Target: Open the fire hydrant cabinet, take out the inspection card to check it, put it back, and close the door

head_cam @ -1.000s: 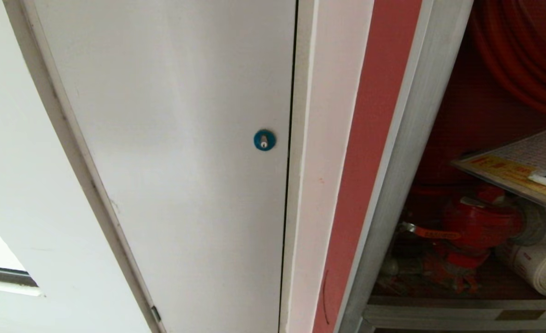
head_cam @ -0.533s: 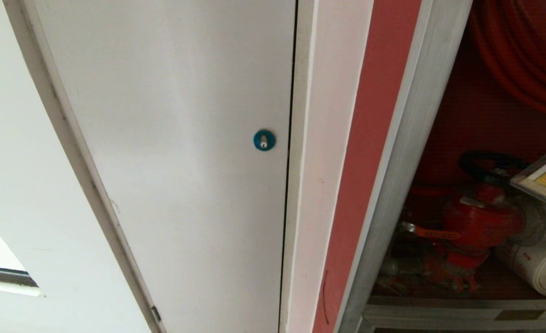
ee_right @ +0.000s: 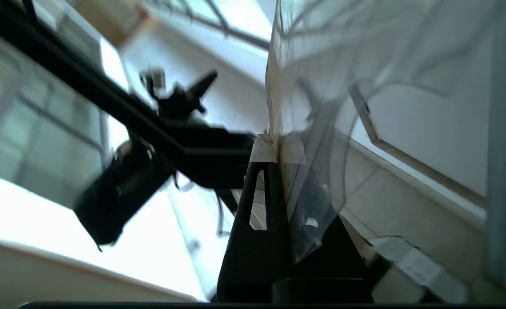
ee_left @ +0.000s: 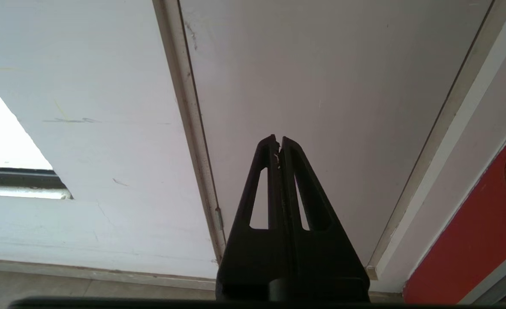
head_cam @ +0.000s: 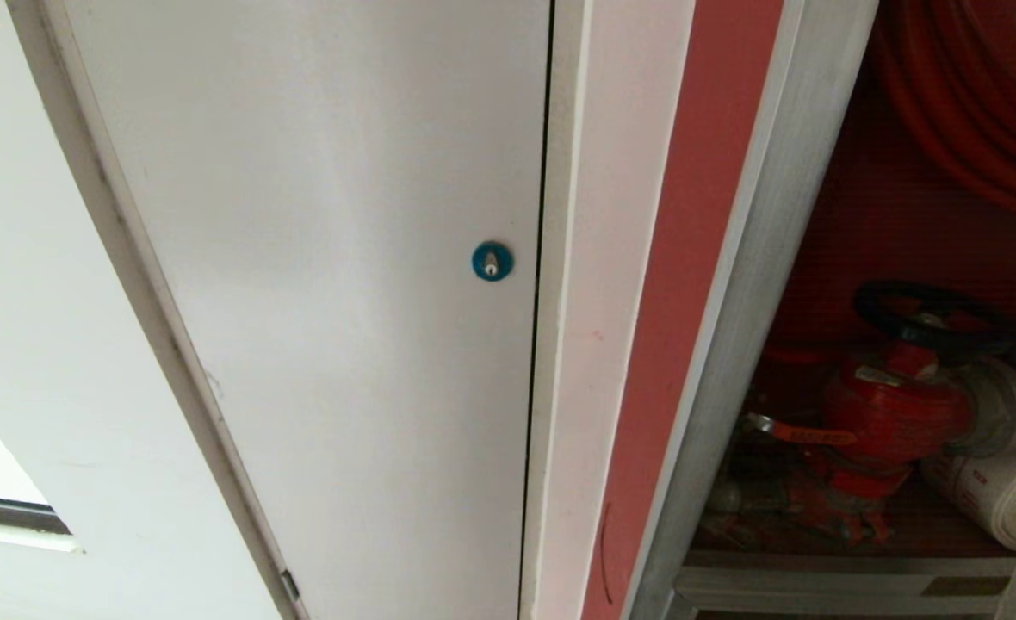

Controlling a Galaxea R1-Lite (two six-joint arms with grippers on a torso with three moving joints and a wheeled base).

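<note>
The fire hydrant cabinet [head_cam: 758, 284] stands open at the right of the head view, showing its red lining, a red valve [head_cam: 895, 413] with a black handwheel, a white rolled hose [head_cam: 999, 499] and a red hose reel [head_cam: 973, 103]. In the right wrist view my right gripper [ee_right: 277, 148] is shut on a corner of the inspection card [ee_right: 296, 86]. The card's clear laminate stands almost edge-on above the taped fingertips. That gripper is outside the head view. I cannot make out the door. My left gripper [ee_left: 278, 139] is shut on nothing, parked before the white panel.
A plain white panel [head_cam: 327, 258] with a small blue round lock [head_cam: 492, 260] fills the left and middle of the head view. A white jamb and a red strip [head_cam: 689, 258] separate it from the cabinet frame. A silver sill [head_cam: 818, 585] runs along the cabinet's bottom.
The card has slid almost out of the head view to the lower right, uncovering the valve's black handwheel. The left arm and the camera have not moved.
</note>
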